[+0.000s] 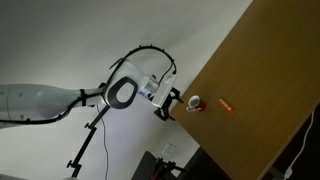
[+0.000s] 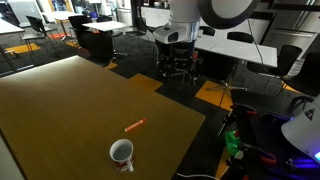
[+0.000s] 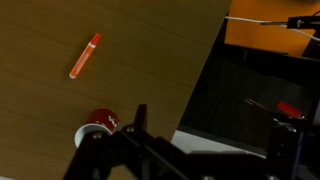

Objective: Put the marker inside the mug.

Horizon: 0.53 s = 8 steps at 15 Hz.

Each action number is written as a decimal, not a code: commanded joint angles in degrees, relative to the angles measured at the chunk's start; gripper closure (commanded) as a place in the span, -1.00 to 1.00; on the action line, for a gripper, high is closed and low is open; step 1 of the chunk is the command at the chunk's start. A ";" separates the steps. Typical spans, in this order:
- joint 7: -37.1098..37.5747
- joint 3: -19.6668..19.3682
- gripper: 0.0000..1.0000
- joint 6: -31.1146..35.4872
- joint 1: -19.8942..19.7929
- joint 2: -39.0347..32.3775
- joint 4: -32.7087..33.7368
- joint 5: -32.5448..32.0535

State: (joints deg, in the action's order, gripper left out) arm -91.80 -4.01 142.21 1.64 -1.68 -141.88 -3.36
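Black Robotiq gripper (image 3: pixel 211 125) low in wrist view, jaws spread wide, nothing btwn them, hanging high above the table edge and the small white mug w/ dark red side (image 3: pixel 97 124). Mug's upright on the brown wooden tabletop (image 3: pixel 40 100), mouth up, near that edge. Past the mug, the thin orange-red marker (image 3: pixel 85 56) lies flat on the wood, near the mug but not touching it. Both exterior views agree: marker (image 2: pixel 134 126) and mug (image 2: pixel 122 154) apart. Well beyond the mug, office desks and chairs (image 2: pixel 176 62).
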 commanded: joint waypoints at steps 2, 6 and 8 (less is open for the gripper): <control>7.20 1.82 -1.00 8.60 -1.58 -5.93 0.73 3.10; 13.11 3.32 -1.00 12.61 -2.38 -11.37 2.35 4.18; 14.41 4.56 -1.00 13.71 -3.29 -14.12 3.63 4.36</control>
State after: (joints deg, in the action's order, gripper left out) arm -79.92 -1.76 153.82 0.17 -11.86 -140.73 -0.26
